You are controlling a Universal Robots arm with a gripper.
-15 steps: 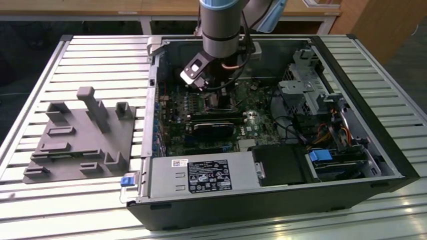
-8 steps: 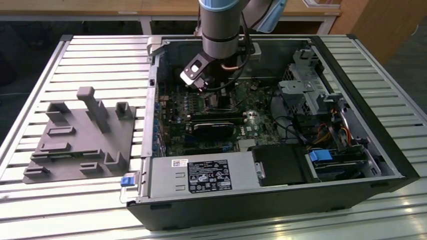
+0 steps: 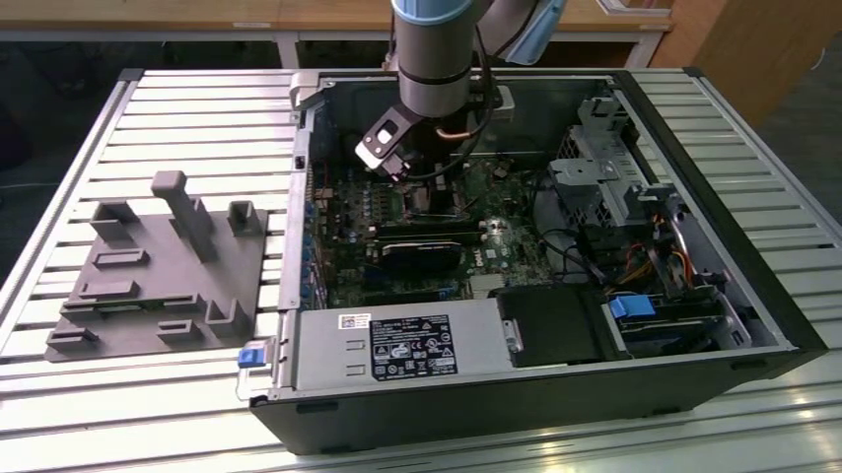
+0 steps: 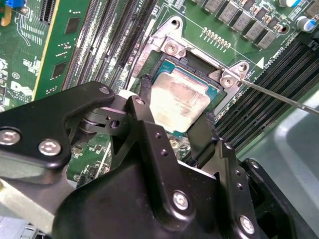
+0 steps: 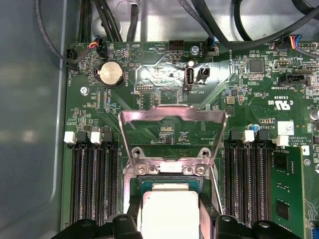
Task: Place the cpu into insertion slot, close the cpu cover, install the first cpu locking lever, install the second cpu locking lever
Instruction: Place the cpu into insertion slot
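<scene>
Reaches down from above with the arm [image 3: 435,49] into an open case [image 3: 526,419] lying on a slatted surface [image 3: 172,94]. Grips the cpu [image 4: 180,97] [image 5: 169,211] in the hand [image 4: 174,112] [image 5: 169,222], clamped with one black finger [image 4: 201,137] against each of two opposite edges, as seen in both wrist views. Holds the chip flat, silver top up, right at the slot [image 4: 213,90] and within its rim; cannot tell whether fully seated or just above the contacts. Finds the cover [image 5: 172,114] swung up on its hinge, standing just behind the slot, with green board [image 5: 164,79] seen through its window in the first wrist view. Shows a thin lever [image 4: 279,95] angling away from a corner screw of the slot, raised over the memory slots [image 4: 294,59]. Flanks the slot with those long black memory slots on both sides in the first wrist view. In the exterior view, places a grey fixture [image 3: 145,286] on the surface at that view's left, well apart from the hand, and a labelled power supply [image 3: 394,345] at the case's near edge.
</scene>
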